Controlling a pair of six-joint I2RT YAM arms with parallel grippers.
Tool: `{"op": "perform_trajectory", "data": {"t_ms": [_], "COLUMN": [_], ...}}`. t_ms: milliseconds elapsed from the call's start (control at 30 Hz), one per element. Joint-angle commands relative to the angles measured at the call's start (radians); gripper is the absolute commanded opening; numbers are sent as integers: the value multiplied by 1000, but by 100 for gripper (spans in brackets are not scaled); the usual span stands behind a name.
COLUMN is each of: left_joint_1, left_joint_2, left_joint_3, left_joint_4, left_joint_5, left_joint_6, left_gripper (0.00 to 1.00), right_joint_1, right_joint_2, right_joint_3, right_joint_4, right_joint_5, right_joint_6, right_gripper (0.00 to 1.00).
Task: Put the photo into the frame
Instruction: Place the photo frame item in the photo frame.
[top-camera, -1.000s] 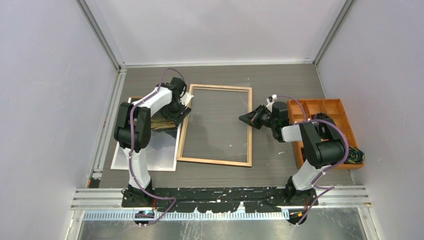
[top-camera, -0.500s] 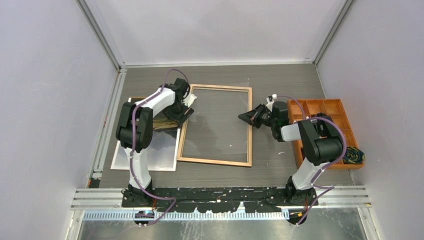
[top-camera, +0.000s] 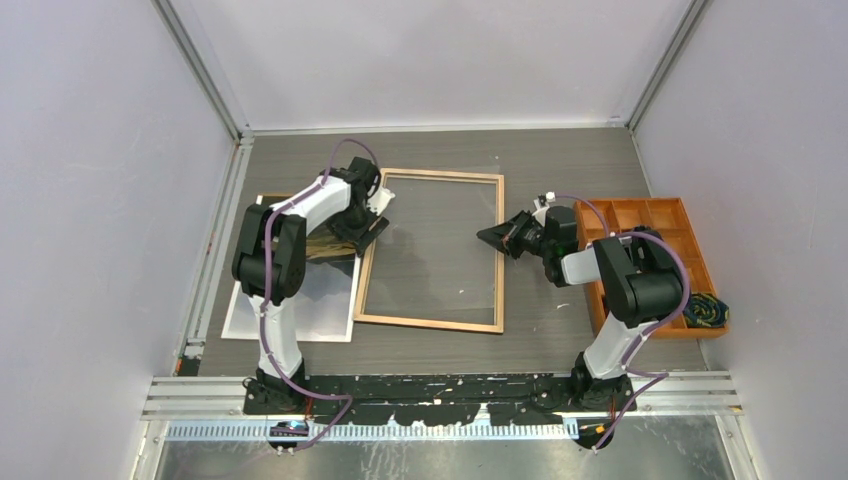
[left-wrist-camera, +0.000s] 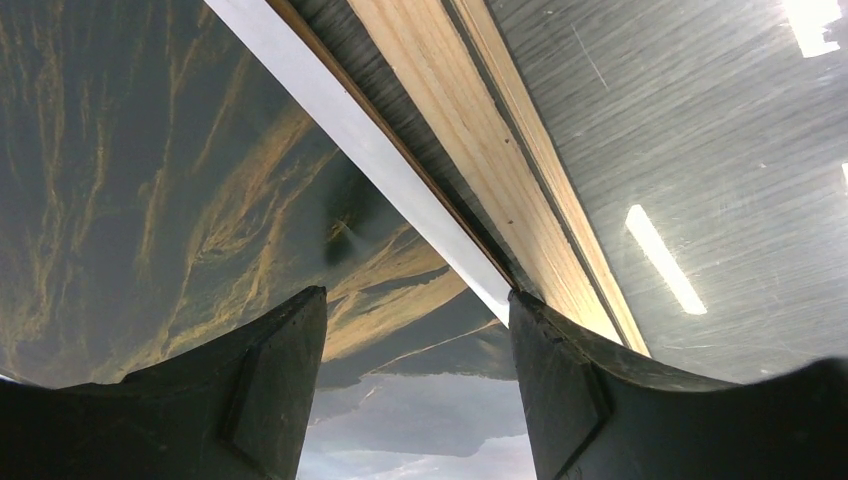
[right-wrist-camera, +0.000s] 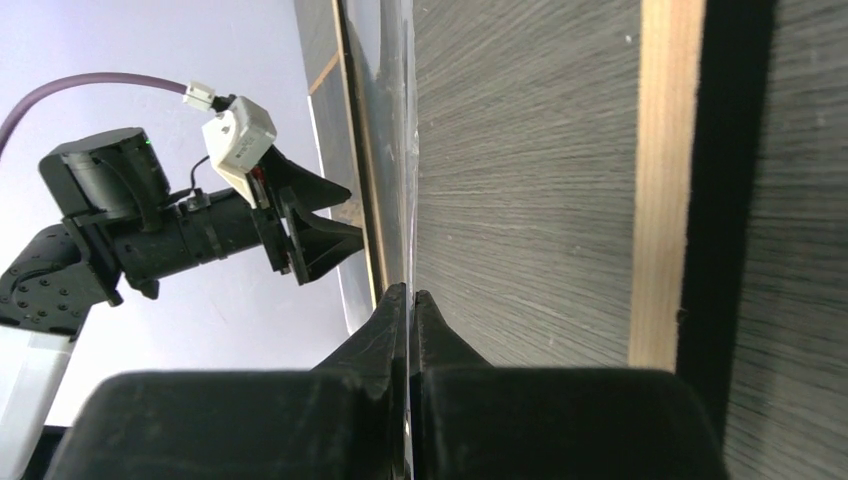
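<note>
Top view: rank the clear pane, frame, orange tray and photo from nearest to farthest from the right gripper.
From the right gripper:
1. clear pane, pinched at its right edge.
2. frame, its right rail directly beneath.
3. orange tray, at the right.
4. photo, far left, past the frame.
</note>
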Motion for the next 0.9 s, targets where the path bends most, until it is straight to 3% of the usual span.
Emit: {"op": "perform_trajectory", "data": {"t_ms": [0, 867], "left_joint_1": [-6, -6], "left_joint_2": [-41, -37], "left_joint_3": [-12, 8], "left_joint_4": [15, 11], "left_joint_5": [43, 28], "left_joint_6": [10, 9], "left_gripper": [69, 68], "right_joint_1": [2, 3], "right_joint_2": [-17, -144], "right_joint_3": [6, 34], "right_joint_4": [-36, -216], "right_joint_5": [10, -39], "right_joint_6": [-43, -103], "right_gripper": [1, 1]}}
